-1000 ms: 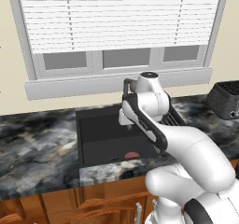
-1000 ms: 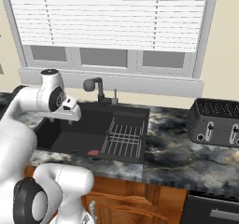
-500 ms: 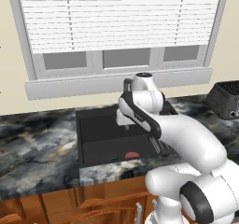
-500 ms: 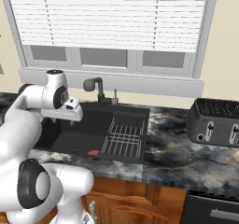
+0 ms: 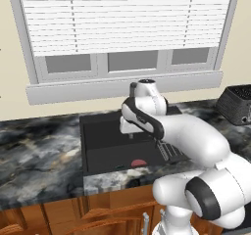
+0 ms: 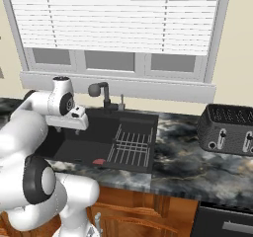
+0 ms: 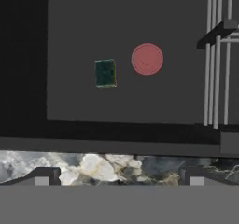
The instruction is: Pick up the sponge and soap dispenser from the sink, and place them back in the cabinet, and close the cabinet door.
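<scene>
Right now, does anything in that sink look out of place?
Yes: a red soap dispenser and a small dark green sponge lie apart on the black sink floor, left of the wire rack, rather than put away.

sink: I see flat black walls and floor
soap dispenser: red-pink, I note
small sponge: dark green, yellowish edge
counter: I read grey-black marbling
toaster: dark grey

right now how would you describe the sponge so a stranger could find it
Look into the black sink set in the marbled counter below the window. On its floor, left of the wire rack, lies the sponge, a dark green rectangular block; the piece beside it is the soap dispenser, red-pink and round.
</scene>
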Robot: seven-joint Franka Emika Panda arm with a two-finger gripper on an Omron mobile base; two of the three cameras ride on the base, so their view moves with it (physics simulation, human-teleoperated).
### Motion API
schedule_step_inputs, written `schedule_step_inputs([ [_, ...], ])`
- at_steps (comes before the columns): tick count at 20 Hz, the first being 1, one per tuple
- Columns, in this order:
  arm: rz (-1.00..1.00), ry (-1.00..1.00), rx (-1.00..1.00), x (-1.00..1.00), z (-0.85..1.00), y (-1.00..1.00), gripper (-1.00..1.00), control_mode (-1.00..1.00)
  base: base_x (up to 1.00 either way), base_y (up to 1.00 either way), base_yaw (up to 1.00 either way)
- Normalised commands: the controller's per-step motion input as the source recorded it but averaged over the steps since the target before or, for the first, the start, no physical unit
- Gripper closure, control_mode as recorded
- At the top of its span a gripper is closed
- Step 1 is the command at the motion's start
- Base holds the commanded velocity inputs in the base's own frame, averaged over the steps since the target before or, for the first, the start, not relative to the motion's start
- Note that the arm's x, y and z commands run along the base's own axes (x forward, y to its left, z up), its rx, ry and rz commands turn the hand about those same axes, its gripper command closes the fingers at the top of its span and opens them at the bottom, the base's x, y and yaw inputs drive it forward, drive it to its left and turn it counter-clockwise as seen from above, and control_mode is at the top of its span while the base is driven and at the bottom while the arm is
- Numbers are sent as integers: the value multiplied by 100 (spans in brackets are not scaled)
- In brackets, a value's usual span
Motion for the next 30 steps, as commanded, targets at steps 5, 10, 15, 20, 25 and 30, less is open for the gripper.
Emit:
schedule_step_inputs([
  [5, 0, 3, 0, 4, -19, 7, -100, -100, 0, 0, 0],
  [10, 0, 5, 0, 0, -20, 7, -100, -100, 0, 0, 0],
  [15, 0, 4, 0, 8, -14, 3, -100, -100, 0, 0, 0],
  [20, 0, 1, 0, 19, 0, 0, -100, -100, 0, 0, 0],
  [25, 0, 0, 0, 23, -2, 0, -100, -100, 0, 0, 0],
  [30, 0, 0, 0, 22, -6, 1, -100, -100, 0, 0, 0],
])
